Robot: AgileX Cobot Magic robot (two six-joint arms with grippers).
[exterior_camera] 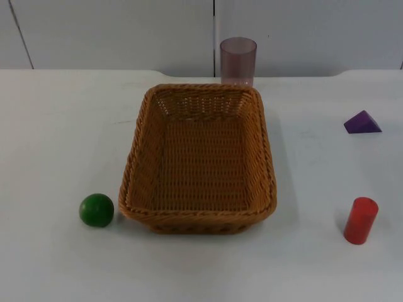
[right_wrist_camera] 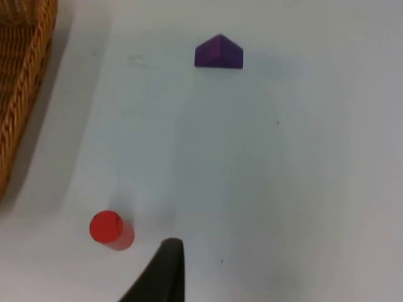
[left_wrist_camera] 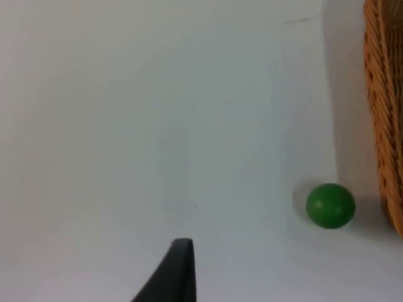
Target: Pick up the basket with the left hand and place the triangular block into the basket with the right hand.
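Surface [exterior_camera: 56, 270]: white, flat, ending at a grey partition wall [exterior_camera: 113, 31].

Item 1. Rectangular woven wicker basket, orange-brown [exterior_camera: 141, 145], standing upright on the surface at its middle, interior empty. Its woven side wall [left_wrist_camera: 387, 107] appeared in the left wrist view, and a rim corner [right_wrist_camera: 22, 75] in the right wrist view.

Item 2. Purple triangular block [exterior_camera: 363, 122], lying on the surface well to the right of the basket, apart from it. It was also seen in the right wrist view [right_wrist_camera: 218, 52], resting flat with its apex pointing away from the camera.

Item 3. Red cylinder [exterior_camera: 361, 220], upright on the surface, nearer the camera than the purple block and well apart from it. It was seen from above in the right wrist view [right_wrist_camera: 111, 229].

Item 4. Green ball [exterior_camera: 96, 209], resting on the surface just beside the basket's near left corner, with a small gap between them. It showed too in the left wrist view [left_wrist_camera: 330, 205].

Item 5. Translucent purple-tinted cup [exterior_camera: 238, 60], upright just behind the basket's far rim, near the wall.

Item 6. Left gripper: one black fingertip [left_wrist_camera: 171, 274] stood over bare surface, left of the ball. State of jaws: cannot tell.

Item 7. Right gripper: one black fingertip [right_wrist_camera: 160, 270] stood over the surface close beside the red cylinder, the block farther off. State of jaws: cannot tell.
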